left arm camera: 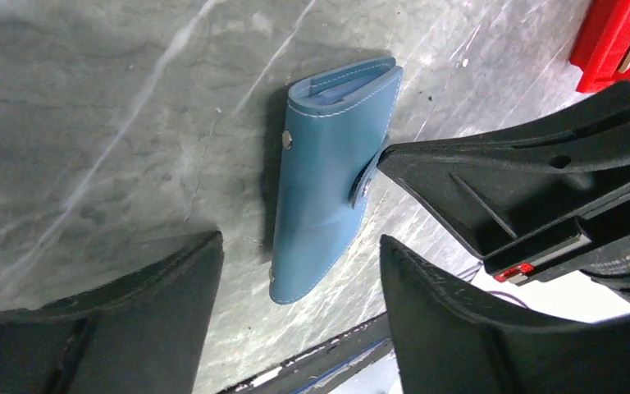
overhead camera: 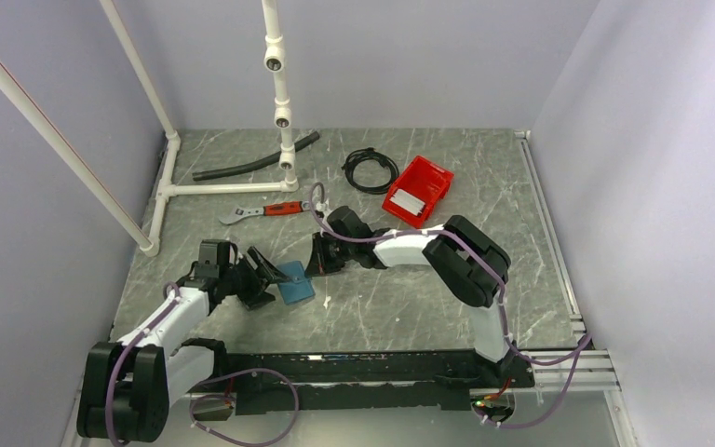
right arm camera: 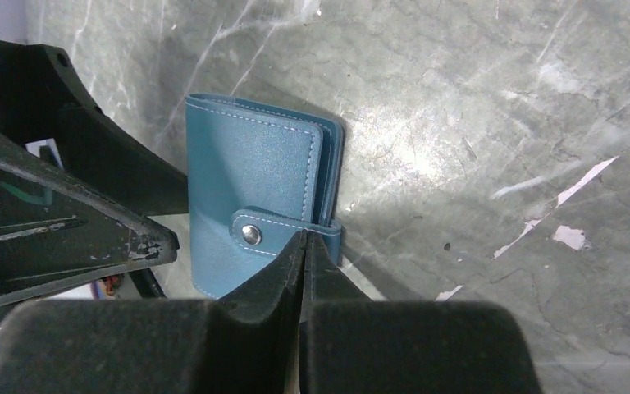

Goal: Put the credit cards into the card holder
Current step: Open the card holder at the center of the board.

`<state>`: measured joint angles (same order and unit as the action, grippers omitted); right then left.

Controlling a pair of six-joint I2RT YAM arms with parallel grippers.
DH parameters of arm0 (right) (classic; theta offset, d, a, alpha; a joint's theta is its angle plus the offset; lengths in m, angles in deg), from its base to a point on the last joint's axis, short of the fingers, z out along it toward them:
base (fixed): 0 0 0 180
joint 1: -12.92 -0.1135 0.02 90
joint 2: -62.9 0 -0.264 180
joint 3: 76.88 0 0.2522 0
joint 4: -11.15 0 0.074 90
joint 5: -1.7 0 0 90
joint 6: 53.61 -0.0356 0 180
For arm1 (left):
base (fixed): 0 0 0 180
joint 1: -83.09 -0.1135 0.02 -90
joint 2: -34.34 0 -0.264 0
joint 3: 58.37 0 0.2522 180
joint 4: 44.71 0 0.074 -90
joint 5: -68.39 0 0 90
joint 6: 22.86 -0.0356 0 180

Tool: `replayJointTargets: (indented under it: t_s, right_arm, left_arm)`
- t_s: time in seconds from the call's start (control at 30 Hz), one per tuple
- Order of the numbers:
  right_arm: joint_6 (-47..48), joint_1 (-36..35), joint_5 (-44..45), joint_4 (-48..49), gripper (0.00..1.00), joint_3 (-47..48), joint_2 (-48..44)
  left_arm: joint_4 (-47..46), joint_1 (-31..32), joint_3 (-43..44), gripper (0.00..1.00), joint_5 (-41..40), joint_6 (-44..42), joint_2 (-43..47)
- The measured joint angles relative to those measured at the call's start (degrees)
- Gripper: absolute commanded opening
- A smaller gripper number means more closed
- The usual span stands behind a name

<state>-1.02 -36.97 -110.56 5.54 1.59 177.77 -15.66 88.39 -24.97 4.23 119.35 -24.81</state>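
Card holder [overhead camera: 295,283] lies on the marbled grey table [overhead camera: 410,307], left of centre and nearer the near edge than the far one, its strap [right arm camera: 283,234] fastened by a metal snap [right arm camera: 251,235]. It looks like smooth blue leather or imitation leather with pale stitching along the edges, folded into several leaves.

No card is in it that I can see, so the task seems barely begun: the holder must be opened and both cards fetched.

The left gripper [left arm camera: 299,246] stands wide open, its broad black fingers [left arm camera: 172,287] on either side of the holder's near end and gripping nothing. The right gripper [right arm camera: 305,238] has its fingers pressed together, tips against the strap's end. Whether the strap is pinched between them I cannot tell.

Farther back, toward the far right, a glossy red plastic bin [overhead camera: 442,177] holds a pale flat card [overhead camera: 408,206]. A tan-orange card is partly visible there too.

Near the far edge lie a red-handled wrench [overhead camera: 261,211], a coiled black cable [overhead camera: 370,171] and a black hose [overhead camera: 251,164].
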Motion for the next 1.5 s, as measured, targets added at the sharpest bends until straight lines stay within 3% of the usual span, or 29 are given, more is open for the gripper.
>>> replayJointTargets:
  t_s: [0.1,0.33,0.4,0.47,0.6,0.7,0.87,1.0,1.13,1.33,1.4,1.5]
  right_arm:
    - [-1.5,0.5,-1.4,3.3,0.0,-1.7,0.2]
    - [-3.0,1.2,-3.6,6.6,0.02,-3.0,0.7]
    - [-2.4,1.2,-3.3,6.4,0.15,-3.0,0.6]
    - [-1.3,0.9,-1.4,5.2,0.35,-2.9,-0.1]
    - [4.9,-2.6,8.9,-2.1,0.48,-1.4,-3.2]
    - [8.5,-4.7,13.4,-5.1,0.52,0.2,-3.5]
    - [10.2,-5.0,13.7,-5.2,0.42,0.4,-3.6]
    - [9.2,-4.2,11.1,-3.2,0.36,-0.5,-3.3]
    - [7.1,-2.7,7.9,0.3,0.34,-2.6,-3.3]
    - [4.3,-0.7,3.0,6.0,0.27,-5.6,-3.1]
    - [3.0,-0.1,1.0,8.0,0.25,-6.5,-2.6]
    - [1.5,0.3,-1.7,10.5,0.25,-7.3,-2.0]
  left_arm:
    - [-1.4,0.0,-0.8,0.63,1.1,-0.2,0.1]
    - [-6.3,0.0,-2.6,0.3,3.3,-0.3,0.2]
    - [-7.0,0.0,-2.7,0.22,3.6,-0.6,0.0]
    - [-7.6,0.0,-2.7,0.18,3.9,-1.1,-0.5]
    - [-9.8,0.0,-2.6,0.17,5.0,-1.9,-2.2]
    - [-12.0,-0.1,-2.6,0.24,5.7,-1.9,-3.2]
    - [-15.6,-0.2,-2.7,0.39,7.0,-1.1,-5.2]
    - [-18.2,-0.2,-3.0,0.35,8.0,-0.2,-5.6]
    - [-19.9,-0.2,-3.3,0.43,8.8,0.0,-5.9]
    - [-25.7,-0.2,-3.7,0.46,10.7,1.6,-8.2]
    - [-26.9,-0.2,-3.7,0.45,11.0,1.7,-9.4]
    - [-26.8,-0.2,-3.7,0.34,11.0,1.5,-10.9]
